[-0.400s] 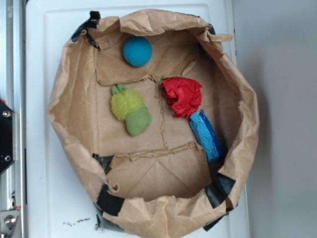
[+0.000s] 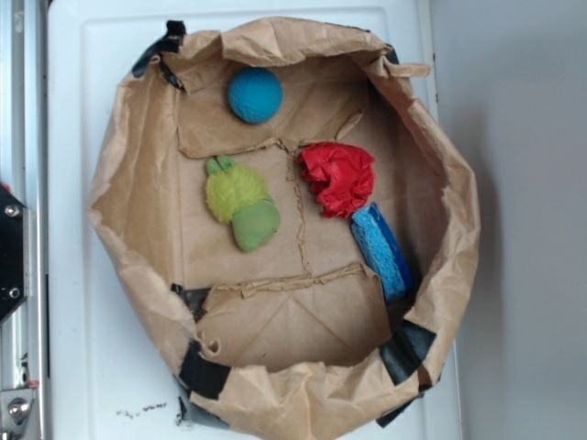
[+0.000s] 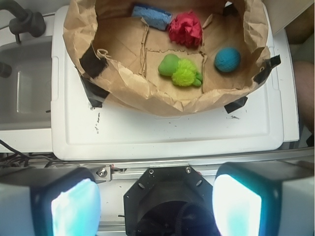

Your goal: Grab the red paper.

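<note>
1. The gripper point(image 3: 156, 196) stands wide open with nothing between its 2 pale, glowing fingers point(image 3: 74, 206), which fill the bottom corners of the wrist view; it sits well back from the bag, over the metal rail at the near edge of the white tray point(image 3: 162, 132).

2. Beyond the bare white tray surface, the brown paper bag point(image 3: 147, 96), folded down into a shallow open basin and patched with black tape point(image 3: 93, 61), holds every object.

3. The red paper point(image 2: 338, 178), a crumpled wad, lies on the bag floor toward the right wall in the exterior view, touching the upper end of the blue sponge point(image 2: 382, 250), which leans along that wall.

4. A green plush toy point(image 2: 241, 203) rests near the middle, apart from the paper across a raised crease, and a blue ball point(image 2: 254, 94) sits near the far rim, also clear of it.

5. By the look of it, the task is at its very start: nothing is gripped, and the approach, the descent into the bag, the closing and the lift all remain. The sponge pressed against the paper looks like the likeliest thing to be caught by mistake.

6. No brand, label or legible writing appears; faint dark marks on the tray point(image 2: 139, 412) below the bag are too small to read.
</note>
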`<state>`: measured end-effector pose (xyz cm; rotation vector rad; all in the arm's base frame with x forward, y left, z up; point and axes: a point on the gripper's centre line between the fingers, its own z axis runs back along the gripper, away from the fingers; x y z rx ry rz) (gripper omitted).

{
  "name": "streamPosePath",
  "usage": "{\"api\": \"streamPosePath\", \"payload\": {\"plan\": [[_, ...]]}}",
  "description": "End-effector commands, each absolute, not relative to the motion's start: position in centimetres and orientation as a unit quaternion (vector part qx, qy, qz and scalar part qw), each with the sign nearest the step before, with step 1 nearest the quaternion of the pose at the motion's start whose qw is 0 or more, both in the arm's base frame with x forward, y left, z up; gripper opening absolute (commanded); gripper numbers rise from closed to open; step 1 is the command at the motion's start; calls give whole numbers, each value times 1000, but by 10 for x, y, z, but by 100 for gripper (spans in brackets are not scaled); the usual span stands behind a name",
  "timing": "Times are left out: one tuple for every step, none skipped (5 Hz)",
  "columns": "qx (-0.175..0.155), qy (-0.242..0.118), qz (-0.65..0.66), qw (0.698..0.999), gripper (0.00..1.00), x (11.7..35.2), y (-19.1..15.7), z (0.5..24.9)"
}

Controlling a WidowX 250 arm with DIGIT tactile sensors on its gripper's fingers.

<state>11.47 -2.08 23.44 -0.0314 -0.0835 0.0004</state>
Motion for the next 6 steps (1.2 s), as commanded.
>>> {"api": "streamPosePath", "payload": {"plan": [[-16,-47,2,999,100,116,-21,238],[-23,-74,-24,997,100,155,-18,216],[-30,-90,-34,995,100,179,-12,208],[-40,-116,-58,991,100,204,-2,195],[-51,-124,-58,989,100,222,16,181],[-50,-116,-104,986,100,212,13,175]]}}
